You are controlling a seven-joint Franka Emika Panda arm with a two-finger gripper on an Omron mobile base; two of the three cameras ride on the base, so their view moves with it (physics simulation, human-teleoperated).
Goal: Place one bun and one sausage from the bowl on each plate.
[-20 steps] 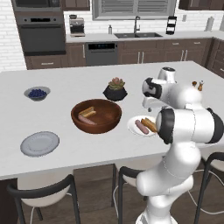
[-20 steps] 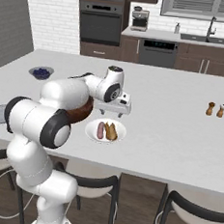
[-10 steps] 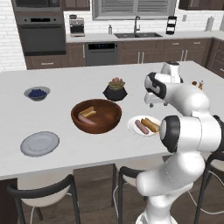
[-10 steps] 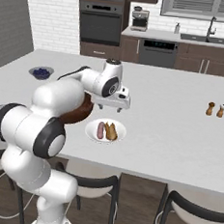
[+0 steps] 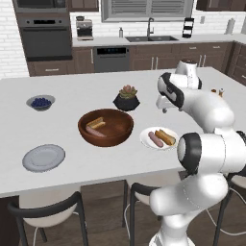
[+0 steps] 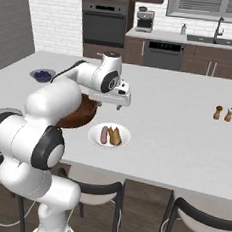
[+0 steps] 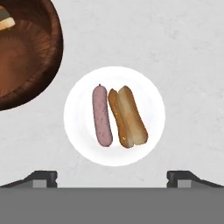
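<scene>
Left base view: white plate (image 5: 159, 138) carries one sausage (image 5: 155, 139) and one bun (image 5: 166, 137), so that serving looks done. Brown bowl (image 5: 106, 127) holds remaining pair. Grey-blue plate (image 5: 43, 157) bare on counter (image 5: 86, 91).

Right base view: gripper (image 6: 111, 98) raised above counter, beside bowl.

Hand view: pinkish sausage beside golden toasted bun, centred on plate. Fingers (image 7: 43, 177) spread wide, holding nothing.

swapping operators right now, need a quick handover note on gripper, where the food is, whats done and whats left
Gripper: open, empty, hovering above the white plate.
White plate: holds one sausage and one bun side by side. That plate is done.
Brown bowl: one bun and one sausage inside.
Grey-blue plate: bare, on the counter's near left.
Left: move the bowl's bun and sausage onto the grey-blue plate.
</scene>
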